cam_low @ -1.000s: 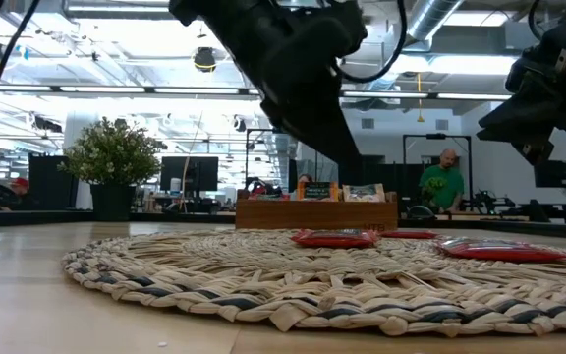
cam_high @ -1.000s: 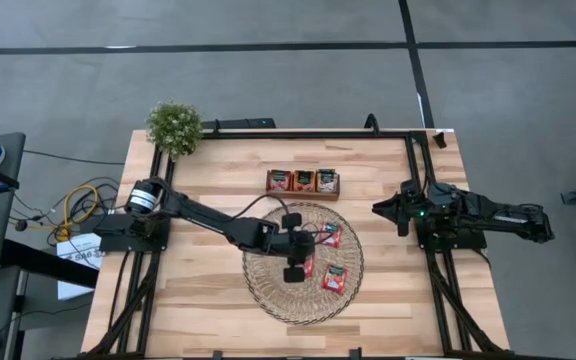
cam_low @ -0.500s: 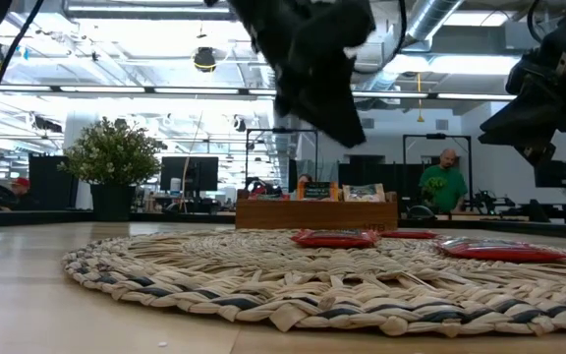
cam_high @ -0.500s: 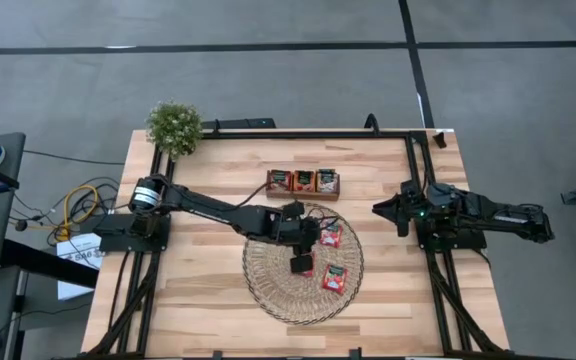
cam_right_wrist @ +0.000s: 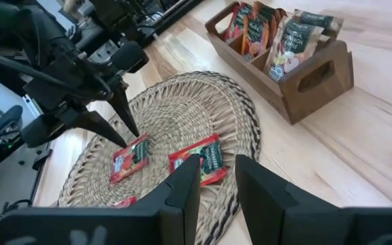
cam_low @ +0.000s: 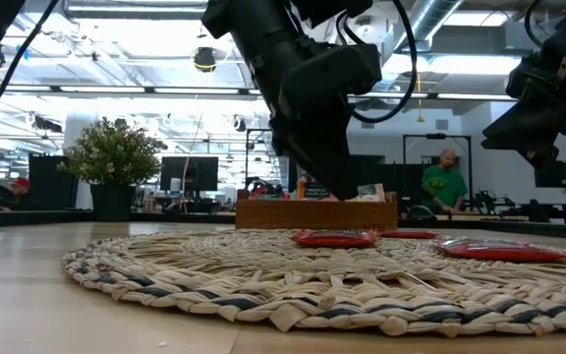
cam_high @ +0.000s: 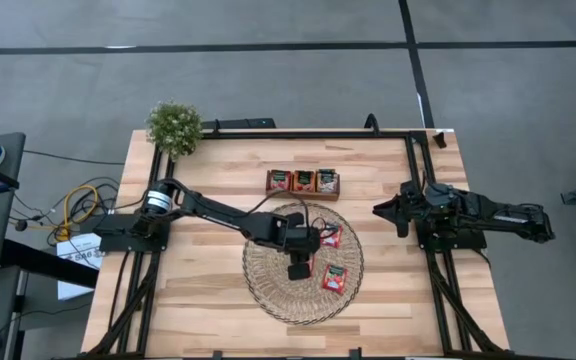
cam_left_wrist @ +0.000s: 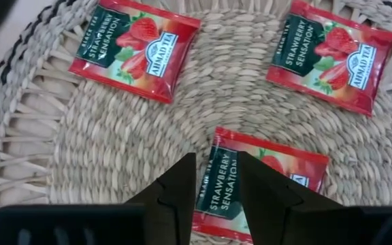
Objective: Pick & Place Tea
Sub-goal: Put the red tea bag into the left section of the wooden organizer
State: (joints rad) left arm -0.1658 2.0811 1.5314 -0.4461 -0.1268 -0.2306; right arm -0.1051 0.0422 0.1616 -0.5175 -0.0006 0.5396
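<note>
Three red tea sachets lie flat on the round woven mat (cam_high: 268, 290): one in the middle (cam_left_wrist: 271, 178), one toward the right (cam_high: 334, 279) and one farther back (cam_high: 330, 237). More tea stands in the slots of the wooden tray (cam_high: 303, 182). My left gripper (cam_left_wrist: 216, 187) hovers open just above the middle sachet, fingers slanting down; the low view shows its tips (cam_low: 337, 190) clear of the mat. My right gripper (cam_right_wrist: 216, 180) waits open at the table's right side (cam_high: 383, 210), holding nothing.
A small potted plant (cam_high: 174, 126) stands at the far left corner. The tray sits just beyond the mat's far rim. Bare wood lies left and right of the mat. People and screens show in the room beyond the table.
My left gripper has tipped more steeply downward over the mat. Its fingertips first rose a little, then sank toward the middle red sachet. The sachets have stayed where they were.
</note>
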